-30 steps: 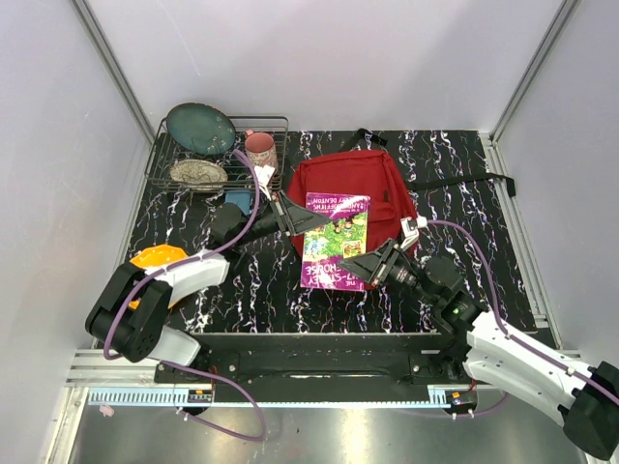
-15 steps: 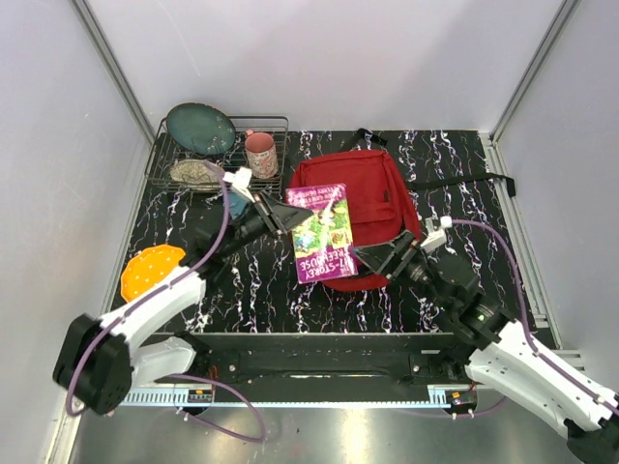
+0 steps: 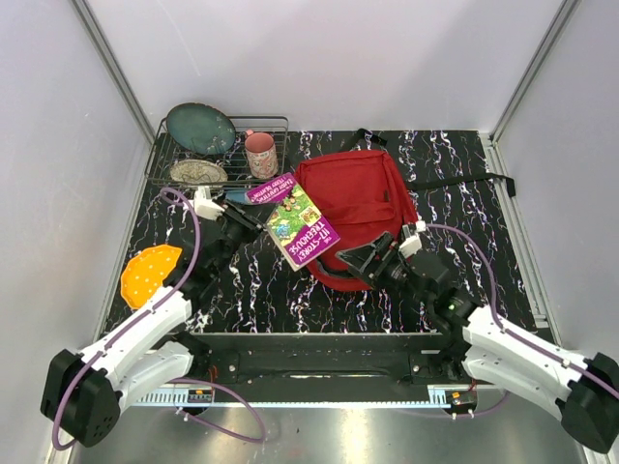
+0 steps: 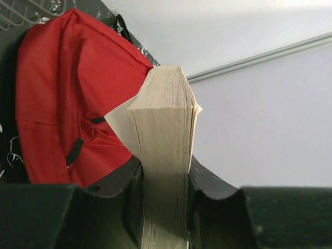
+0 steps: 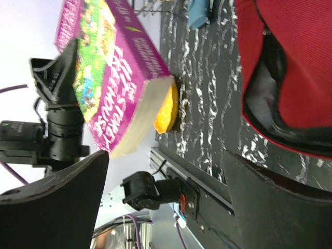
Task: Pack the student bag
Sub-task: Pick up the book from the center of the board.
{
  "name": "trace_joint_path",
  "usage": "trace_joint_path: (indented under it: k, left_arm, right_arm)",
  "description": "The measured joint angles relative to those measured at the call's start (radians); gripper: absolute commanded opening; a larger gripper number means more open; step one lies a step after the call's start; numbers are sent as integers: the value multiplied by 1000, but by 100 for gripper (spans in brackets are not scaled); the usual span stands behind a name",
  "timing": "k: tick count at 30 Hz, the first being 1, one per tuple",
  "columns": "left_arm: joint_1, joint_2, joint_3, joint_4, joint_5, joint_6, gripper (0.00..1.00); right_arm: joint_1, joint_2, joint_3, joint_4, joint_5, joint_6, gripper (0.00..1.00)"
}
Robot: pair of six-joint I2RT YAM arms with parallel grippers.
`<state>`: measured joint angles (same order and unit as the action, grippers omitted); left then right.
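Looking down from the top camera, the left gripper [image 3: 250,220] is clamped on one edge of the purple book [image 3: 300,222]. It holds the book tilted and clear of the table [image 3: 464,203], with most of the cover reaching out ahead of its fingers. The student bag [image 3: 372,188] lies flat just beyond the book's far end and directly ahead of the right gripper [image 3: 363,259]. That gripper is spread wide with nothing in it, at the bag's near edge, where the mouth gapes a little. Gripping by the edge probably leaves the rest of the book free to slide in, and the empty right gripper seems placed to widen or steady the mouth.

From the left wrist, the book's page block stands up between the two dark jaws, which press on its covers. The red bag [image 4: 52,88] fills the space ahead and to the left of them. The book is aimed past the bag's side rather than at an opening, so I judge it needs swinging round first.

From the right wrist, the two fingers [image 5: 52,202] stand far apart with only table and rail between them. The bag's dark-lined mouth [image 5: 270,104] sits ahead, off the right-hand finger. The raised book [image 5: 111,88] hangs ahead on the other side, above an orange piece [image 5: 167,111] lying on the table.
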<state>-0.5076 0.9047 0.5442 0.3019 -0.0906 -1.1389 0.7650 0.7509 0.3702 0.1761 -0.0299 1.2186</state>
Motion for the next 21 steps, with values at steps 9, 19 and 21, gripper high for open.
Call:
trace_joint_path:
  k: [9,19,21]
  left_arm:
    - [-16,27,-26,14,-30,-60,0]
    - [-24,35,-43,136,-15,-50,0]
    - [-24,35,-43,148,-14,-36,0]
  right_arm:
    - [1,230,53,230,-29,38,95]
    - [1,402,69,438,-57,168,78]
    - [1,412,69,487,-56,185,73]
